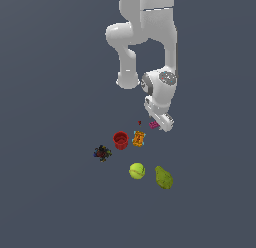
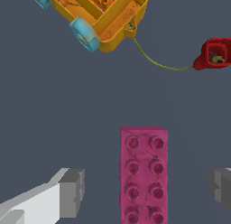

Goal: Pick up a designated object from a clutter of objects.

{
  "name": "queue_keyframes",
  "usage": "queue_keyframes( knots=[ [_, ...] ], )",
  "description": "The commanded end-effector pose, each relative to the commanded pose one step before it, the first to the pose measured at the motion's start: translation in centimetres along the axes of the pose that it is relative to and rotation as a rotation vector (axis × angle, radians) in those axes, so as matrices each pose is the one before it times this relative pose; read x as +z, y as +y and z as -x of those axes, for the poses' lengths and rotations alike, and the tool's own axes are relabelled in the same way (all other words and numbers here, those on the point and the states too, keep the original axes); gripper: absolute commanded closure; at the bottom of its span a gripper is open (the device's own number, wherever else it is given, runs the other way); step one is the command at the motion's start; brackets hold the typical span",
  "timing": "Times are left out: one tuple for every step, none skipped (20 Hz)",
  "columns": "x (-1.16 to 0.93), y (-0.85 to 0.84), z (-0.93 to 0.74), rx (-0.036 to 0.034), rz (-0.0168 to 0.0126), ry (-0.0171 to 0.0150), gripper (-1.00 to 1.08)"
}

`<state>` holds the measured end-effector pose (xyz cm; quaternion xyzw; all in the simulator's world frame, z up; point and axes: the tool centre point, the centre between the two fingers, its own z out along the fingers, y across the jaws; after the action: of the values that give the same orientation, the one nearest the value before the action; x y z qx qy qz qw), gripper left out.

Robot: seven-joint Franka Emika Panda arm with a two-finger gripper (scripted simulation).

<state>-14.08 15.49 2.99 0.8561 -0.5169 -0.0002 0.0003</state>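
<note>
The magenta-pink studded brick (image 1: 153,125) lies on the floor right beside my gripper's hand in the exterior view. In the wrist view the brick (image 2: 143,173) lies lengthwise between my two grey fingertips, with a gap on each side. My gripper (image 2: 146,189) is open, with the jaws standing apart on either side of the brick and touching nothing. In the exterior view the gripper's fingertips are hidden behind the white hand (image 1: 161,117).
An orange toy with blue wheels (image 2: 90,11) (image 1: 139,138) trails a thin cord to a small red piece (image 2: 215,53) (image 1: 139,123). A red cup (image 1: 120,140), a dark cluster (image 1: 102,153), a tennis ball (image 1: 137,171) and a green pear (image 1: 163,177) lie beyond.
</note>
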Motion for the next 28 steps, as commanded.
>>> queue_keyframes(
  knots=[
    [0.899, 0.013, -0.013, 0.00074, -0.00036, 0.00058, -0.92],
    [0.261, -0.001, 0.006, 0.00000, 0.00000, 0.00000, -0.92],
    [0.216, -0.004, 0.006, 0.00000, 0.00000, 0.00000, -0.92],
    [0.167, -0.006, -0.013, 0.00046, -0.00008, 0.00013, -0.92],
    [0.127, -0.013, 0.008, 0.00000, 0.00000, 0.00000, -0.92],
    [0.082, -0.018, 0.010, 0.00000, 0.00000, 0.00000, -0.92],
    [0.030, -0.019, -0.012, 0.00052, -0.00022, -0.00040, -0.92],
    [0.001, -0.016, 0.008, 0.00000, 0.00000, 0.00000, -0.92],
    [0.000, 0.000, 0.000, 0.00000, 0.00000, 0.00000, 1.08],
    [0.000, 0.000, 0.000, 0.00000, 0.00000, 0.00000, 1.08],
    [0.000, 0.000, 0.000, 0.00000, 0.00000, 0.00000, 1.08],
    [0.000, 0.000, 0.000, 0.00000, 0.00000, 0.00000, 1.08],
    [0.000, 0.000, 0.000, 0.00000, 0.00000, 0.00000, 1.08],
    [0.000, 0.000, 0.000, 0.00000, 0.00000, 0.00000, 1.08],
    [0.000, 0.000, 0.000, 0.00000, 0.00000, 0.00000, 1.08],
    [0.000, 0.000, 0.000, 0.00000, 0.00000, 0.00000, 1.08],
    [0.000, 0.000, 0.000, 0.00000, 0.00000, 0.00000, 1.08],
    [0.000, 0.000, 0.000, 0.00000, 0.00000, 0.00000, 1.08],
    [-0.022, -0.014, 0.000, -0.00004, -0.00048, -0.00008, 1.08],
    [-0.022, -0.006, -0.010, 0.00000, 0.00000, 0.00000, 1.08],
    [-0.067, -0.017, -0.029, 0.00000, 0.00000, 0.00000, 1.08],
    [-0.112, -0.028, -0.049, 0.00000, 0.00000, 0.00000, 1.08],
    [-0.156, -0.039, -0.068, 0.00000, 0.00000, 0.00000, 1.08],
    [-0.201, -0.051, -0.087, 0.00000, 0.00000, 0.00000, 1.08],
    [-0.245, -0.062, -0.106, 0.00000, 0.00000, 0.00000, 1.08],
    [-0.287, -0.074, -0.114, -0.00023, 0.00010, 0.00042, 1.08],
    [-0.333, -0.084, -0.143, 0.00000, 0.00000, 0.00000, 1.08],
    [-0.376, -0.095, -0.160, 0.00000, 0.00000, 0.00000, 1.08]
  ],
)
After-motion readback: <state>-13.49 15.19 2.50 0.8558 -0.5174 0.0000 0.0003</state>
